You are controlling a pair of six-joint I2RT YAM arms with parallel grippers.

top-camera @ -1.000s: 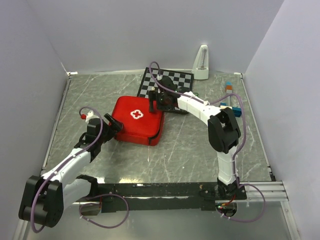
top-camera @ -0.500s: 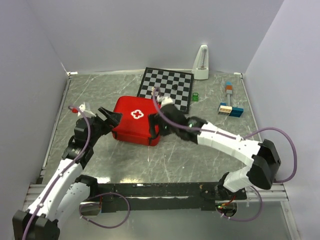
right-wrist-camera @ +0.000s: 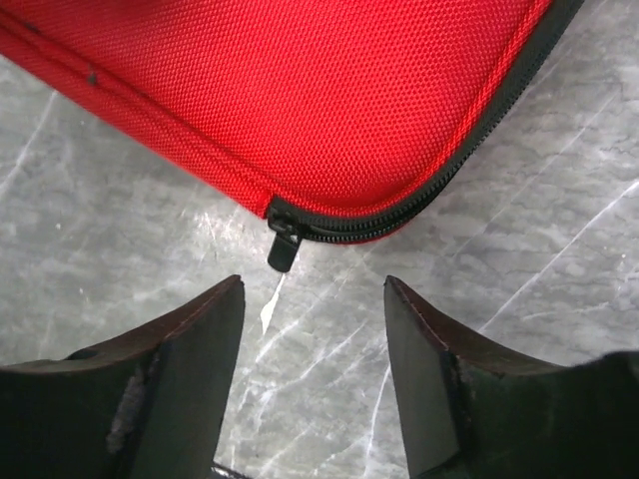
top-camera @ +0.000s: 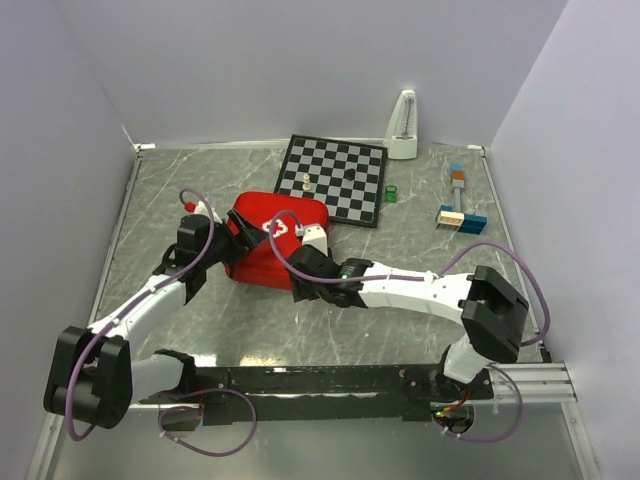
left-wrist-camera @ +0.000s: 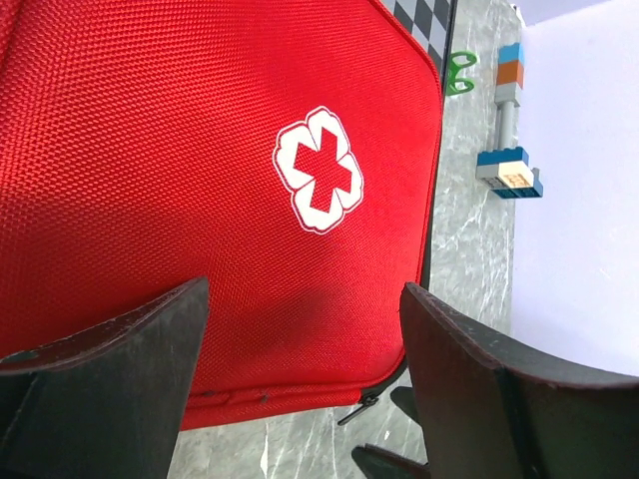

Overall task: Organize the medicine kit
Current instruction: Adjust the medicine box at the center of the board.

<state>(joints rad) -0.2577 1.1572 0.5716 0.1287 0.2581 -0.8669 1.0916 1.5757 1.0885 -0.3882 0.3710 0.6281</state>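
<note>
The red medicine kit (top-camera: 262, 265) lies zipped shut on the marble table, white cross (left-wrist-camera: 319, 183) facing up. My left gripper (top-camera: 243, 235) hovers over its left half. In the left wrist view this gripper (left-wrist-camera: 305, 299) is open, its dark fingers (left-wrist-camera: 110, 369) spread above the red fabric and holding nothing. My right gripper (top-camera: 300, 288) sits at the kit's near right corner. The right wrist view shows it (right-wrist-camera: 315, 284) open just short of the black zip pull (right-wrist-camera: 283, 244), which hangs from the corner (right-wrist-camera: 379, 150) onto the table; nothing lies between the fingers.
A chessboard (top-camera: 335, 178) with a small pale piece (top-camera: 305, 183) lies just behind the kit. A white metronome-like object (top-camera: 402, 125) stands at the back wall. A green bit (top-camera: 390, 193) and coloured blocks (top-camera: 460, 215) lie to the right. Walls close in three sides.
The right arm swung from the chessboard down to the kit's near right corner. The left gripper moved right, over the kit. Both jaws narrowed a little.
</note>
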